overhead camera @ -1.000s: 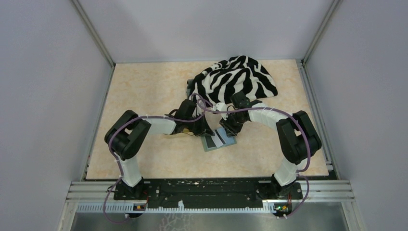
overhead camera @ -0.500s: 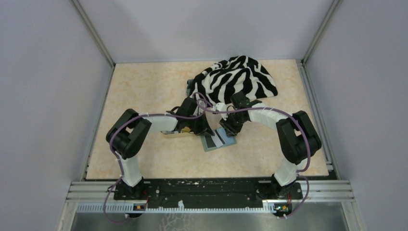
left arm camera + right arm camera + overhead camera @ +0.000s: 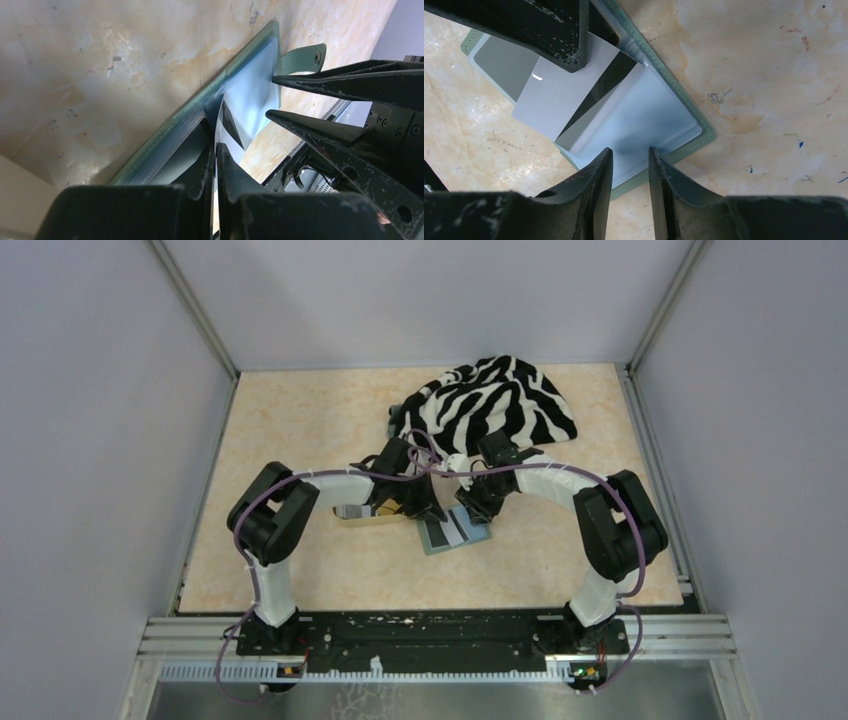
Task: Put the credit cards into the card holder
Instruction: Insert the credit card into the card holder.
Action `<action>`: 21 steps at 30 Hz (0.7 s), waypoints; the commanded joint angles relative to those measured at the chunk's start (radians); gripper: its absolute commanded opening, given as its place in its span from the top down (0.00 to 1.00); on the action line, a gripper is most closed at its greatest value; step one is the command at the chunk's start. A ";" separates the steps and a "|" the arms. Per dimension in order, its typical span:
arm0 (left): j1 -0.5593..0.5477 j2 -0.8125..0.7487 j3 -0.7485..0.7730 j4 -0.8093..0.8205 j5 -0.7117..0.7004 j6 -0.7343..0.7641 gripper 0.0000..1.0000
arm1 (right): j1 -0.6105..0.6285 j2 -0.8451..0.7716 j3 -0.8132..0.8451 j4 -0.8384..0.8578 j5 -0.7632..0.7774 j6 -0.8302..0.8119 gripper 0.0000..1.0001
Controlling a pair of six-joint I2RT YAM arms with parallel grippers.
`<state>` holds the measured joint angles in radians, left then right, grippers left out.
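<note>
The card holder [image 3: 438,546] lies open on the table between both arms, sage-green with a pale blue inside [image 3: 644,117]. A silver credit card [image 3: 555,100] with a black stripe lies slanted across it, one end under a clear pocket. My left gripper [image 3: 428,512] is shut on that card's far end; in the left wrist view the card [image 3: 231,125] runs edge-on between the gripper's [image 3: 216,147] fingers. My right gripper [image 3: 630,152] is open, its fingertips [image 3: 605,159] low over the holder's back right corner with nothing between them.
A zebra-striped cloth [image 3: 495,405] lies bunched at the back of the table. A tan tray [image 3: 358,512] shows under my left forearm. The holder's snap tab [image 3: 300,57] sticks out past its edge, close to the right gripper's fingers [image 3: 325,80].
My left arm has shifted slightly right and back, uncovering more of the tan tray. The card holder and my right arm have stayed in place.
</note>
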<state>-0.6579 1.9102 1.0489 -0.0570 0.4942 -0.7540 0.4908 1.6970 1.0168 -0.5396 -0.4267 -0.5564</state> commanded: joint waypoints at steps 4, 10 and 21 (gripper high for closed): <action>-0.003 0.092 0.027 -0.122 -0.039 0.062 0.94 | 0.014 -0.011 0.041 0.000 -0.006 0.009 0.67; -0.003 0.097 0.047 -0.117 -0.039 0.064 0.92 | 0.014 -0.016 0.042 0.000 -0.008 0.008 0.67; -0.004 0.119 0.069 -0.114 -0.029 0.073 0.83 | 0.016 -0.170 -0.003 0.052 -0.135 -0.026 0.64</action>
<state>-0.6548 1.9774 1.1297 -0.0891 0.5377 -0.7311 0.4957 1.6482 1.0149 -0.5385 -0.4587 -0.5571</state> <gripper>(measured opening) 0.158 0.360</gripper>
